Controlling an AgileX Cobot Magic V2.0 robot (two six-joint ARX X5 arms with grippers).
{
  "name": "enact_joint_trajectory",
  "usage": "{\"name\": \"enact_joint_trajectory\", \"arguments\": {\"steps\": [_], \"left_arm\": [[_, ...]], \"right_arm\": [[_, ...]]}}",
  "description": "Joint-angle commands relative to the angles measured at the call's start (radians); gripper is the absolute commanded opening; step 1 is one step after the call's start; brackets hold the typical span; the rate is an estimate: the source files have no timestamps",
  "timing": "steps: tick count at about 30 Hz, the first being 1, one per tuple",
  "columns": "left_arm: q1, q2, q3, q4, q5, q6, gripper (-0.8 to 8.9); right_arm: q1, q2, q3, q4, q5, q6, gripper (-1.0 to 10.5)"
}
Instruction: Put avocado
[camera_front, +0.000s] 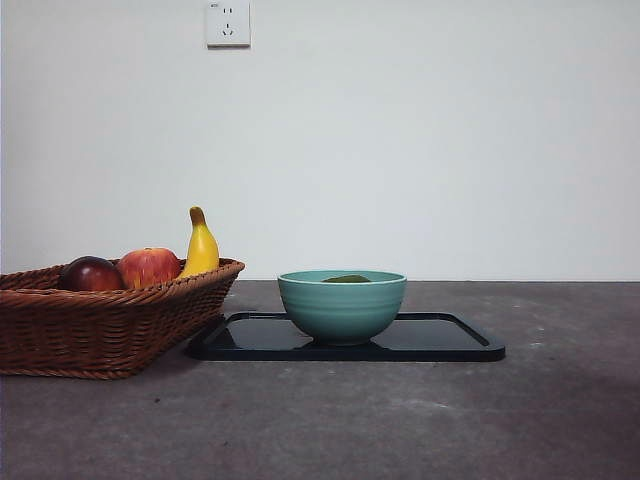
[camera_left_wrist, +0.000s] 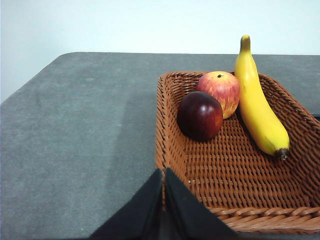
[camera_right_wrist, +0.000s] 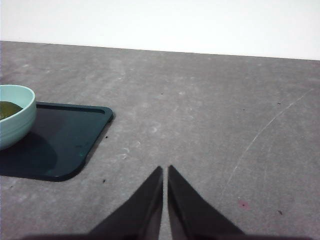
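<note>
Broadly, a grey counter (camera_front: 560, 400) is seen spread beneath everything, with a white wall behind it on which a socket plate (camera_front: 228, 23) is mounted. A brown wicker basket (camera_front: 100, 330) is set on the counter just beside the black tray (camera_front: 450, 345), their near corners close together or touching. The tray is laid flat, and a teal bowl (camera_front: 342, 308) is stood near the middle of the tray. Inside the bowl the avocado (camera_front: 347, 279) is lodged; only its dark olive top is seen over the rim in the front view, and a sliver of it (camera_right_wrist: 9, 109) is caught in the right wrist view.

Within the basket, a yellow banana (camera_left_wrist: 257, 102) is propped along the wall nearer the tray, a red-yellow apple (camera_left_wrist: 220, 91) is placed beside it, and a dark red-purple round fruit (camera_left_wrist: 200, 115) is rested against the apple.

The left claw (camera_left_wrist: 163, 200) is held above the counter at the basket's outer corner, its jaws pressed together on nothing. The right claw (camera_right_wrist: 165, 197) is held over bare counter, on the side of the tray away from the basket, its jaws likewise closed and empty.
</note>
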Motion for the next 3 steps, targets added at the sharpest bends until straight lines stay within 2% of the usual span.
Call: {"name": "enact_joint_trajectory", "arguments": {"steps": [1, 3], "left_arm": [[0.002, -0.002, -0.02, -0.007, -0.002, -0.007, 0.08], [0.002, -0.002, -0.02, -0.007, -0.002, -0.007, 0.08]], "right_arm": [[0.0, -0.003, -0.005, 0.005, 0.003, 0.014, 0.1], [0.0, -0.003, -0.005, 0.005, 0.003, 0.014, 0.1]]}}
